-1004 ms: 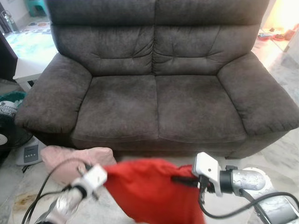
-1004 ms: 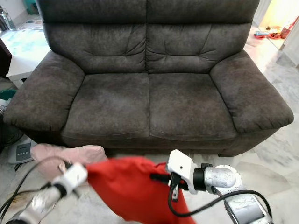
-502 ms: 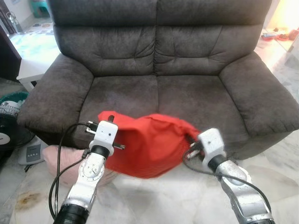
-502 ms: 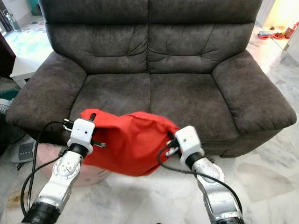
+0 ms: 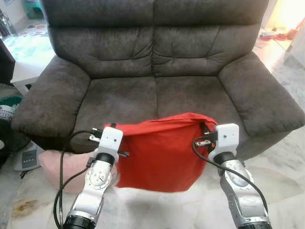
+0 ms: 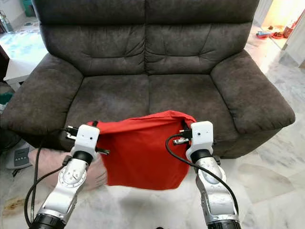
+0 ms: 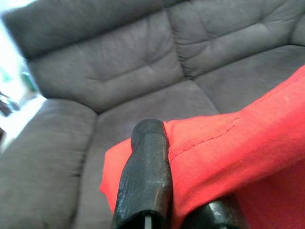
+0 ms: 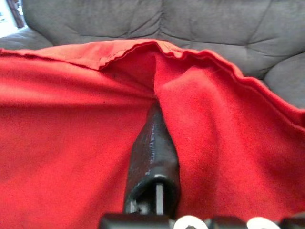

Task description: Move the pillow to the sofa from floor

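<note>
1. Left eye view: the red pillow (image 5: pixel 159 150) hangs between the two grippers, clear of the floor (image 5: pixel 286 171) and just in front of the sofa (image 5: pixel 157 62) seat edge.
2. The left gripper (image 5: pixel 114 128) is closed on the pillow's upper corner on its side; in the left wrist view one black finger (image 7: pixel 145 174) presses the red fabric against the other.
3. The right gripper (image 5: pixel 206 133) is closed on the opposite upper corner; the right wrist view shows red fabric folded tightly around its finger (image 8: pixel 153 162).
4. Step in hand, as judged: carry phase, pillow lifted, not yet placed.
5. A pink pillow (image 5: pixel 62 164) lies on the floor beside and below the left gripper.
6. Next move calls for both grippers to advance together over the seat cushion (image 5: pixel 190 98) ahead, keeping the hanging lower edge above the seat front, then release.
</note>
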